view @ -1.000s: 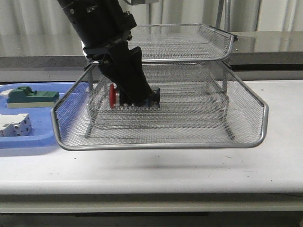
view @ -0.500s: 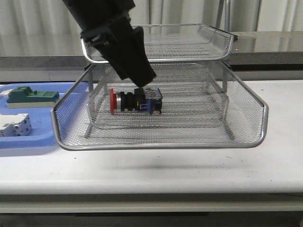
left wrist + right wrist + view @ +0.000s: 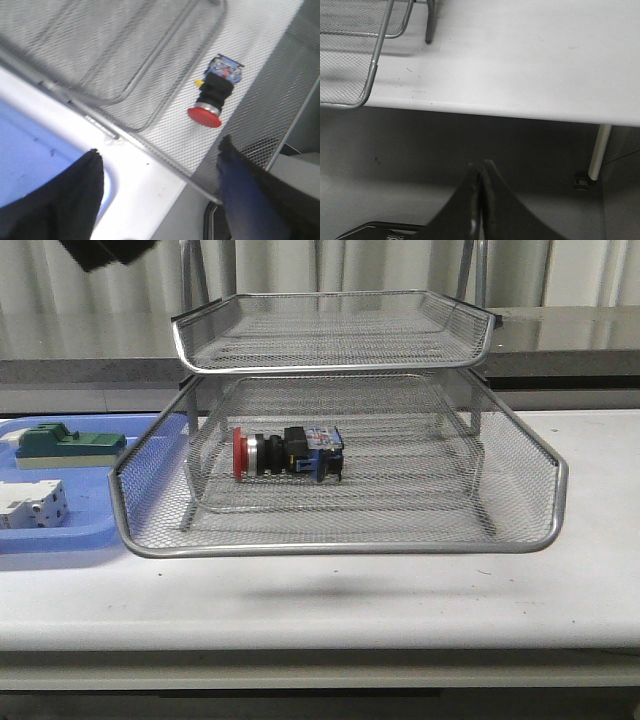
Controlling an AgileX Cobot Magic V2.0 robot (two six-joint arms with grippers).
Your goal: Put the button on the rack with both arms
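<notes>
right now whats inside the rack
Only the button lies on its side in the pulled-out middle tray of the rack, red cap pointing left. The top tray looks empty; the lowest tray's floor is partly screened by mesh.

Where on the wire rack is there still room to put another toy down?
The rack's top tray is bare mesh all over. The pulled-out middle tray is free to the right of the button. The blue tray on the left is crowded with the green-topped block and white breaker.

No legible text, labels or nos. anywhere.
</notes>
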